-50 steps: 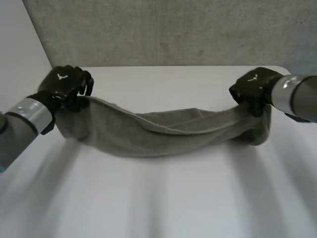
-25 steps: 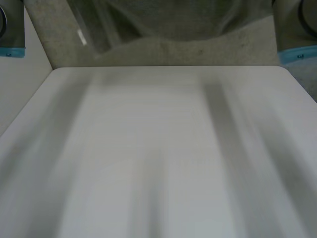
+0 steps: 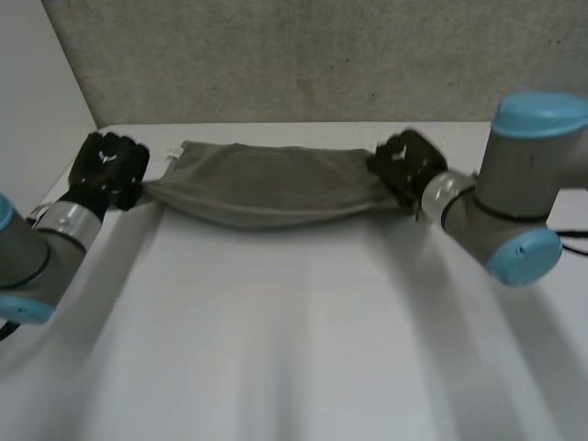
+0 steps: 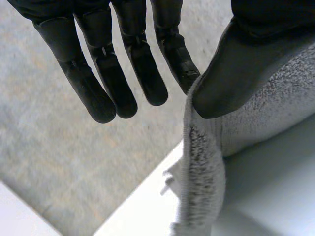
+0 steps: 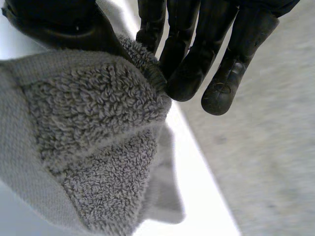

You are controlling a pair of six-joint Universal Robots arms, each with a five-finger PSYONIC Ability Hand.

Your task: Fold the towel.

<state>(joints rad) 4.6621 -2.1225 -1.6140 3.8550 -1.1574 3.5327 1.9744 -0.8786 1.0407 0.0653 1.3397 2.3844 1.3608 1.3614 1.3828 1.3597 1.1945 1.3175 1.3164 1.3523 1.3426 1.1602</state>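
A grey towel point(image 3: 266, 184) lies stretched sideways along the far part of the white table point(image 3: 294, 331), doubled over with a sagging near edge. My left hand point(image 3: 108, 165) holds its left end and my right hand point(image 3: 404, 165) its right end. In the left wrist view the thumb presses the towel's edge point(image 4: 206, 187) against one of the straight fingers point(image 4: 123, 73). From the right wrist, the thumb and fingers point(image 5: 197, 54) are seen pinching a bunched corner of the towel point(image 5: 93, 123).
The table's far edge point(image 3: 312, 123) runs just behind the towel, with a grey speckled surface point(image 3: 303, 55) beyond it. The right arm's elbow point(image 3: 514, 211) hangs over the table's right side. The white tabletop stretches wide toward the camera.
One second ago the towel sagged between both hands nearer the camera. The hands then swung it up high, and have brought it down farther back, stretched along the table's far part.
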